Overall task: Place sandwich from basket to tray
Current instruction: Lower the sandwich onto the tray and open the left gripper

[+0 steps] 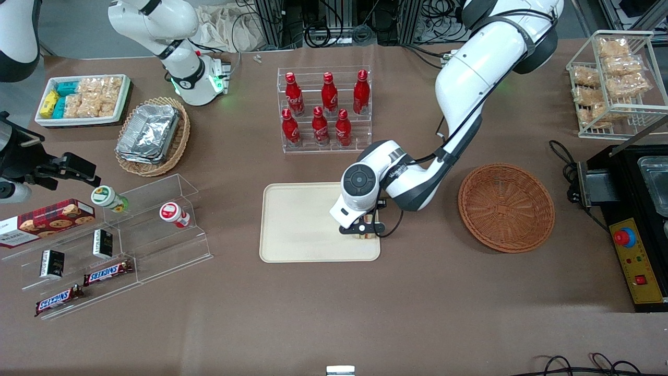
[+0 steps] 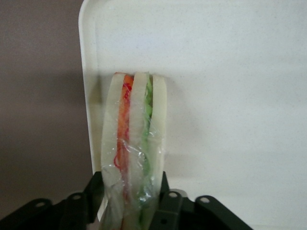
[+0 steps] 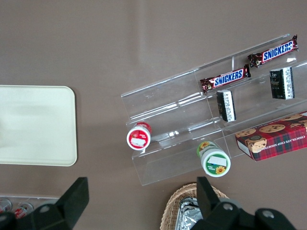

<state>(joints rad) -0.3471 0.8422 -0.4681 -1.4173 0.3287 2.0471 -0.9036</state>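
One gripper (image 1: 365, 233) down at the tray (image 1: 297, 224), by the corner nearest the front camera on the working arm's end, fingers (image 2: 168, 203) pinching one clear-wrapped sandwich (image 2: 136, 143). Sandwich standing on edge over the tray surface, close along the tray's short rim: three pale bread slices, one orange-red filling layer, one green. Whether it touches the tray: cannot tell.

One round reddish-brown basket (image 1: 506, 206) toward the working arm's end of the tabletop, apart from the tray, nothing showing inside.

Six red bottles (image 1: 323, 109) in a clear rack (image 1: 324, 143), three per tier, farther from the front camera than the tray. One tan wicker basket (image 1: 177, 141) with stacked foil trays (image 1: 148, 133) toward the parked arm's end. Two Snickers bars (image 1: 107, 272) on the clear stepped stand (image 1: 156, 245), also two small dark boxes (image 1: 103, 243), one cookie box (image 1: 47, 219) and two lidded cups (image 1: 174, 214). One white bin (image 1: 42, 119) of snack packets near the tabletop corner. One wire rack (image 1: 642, 107) of bagged snacks at the working arm's end.
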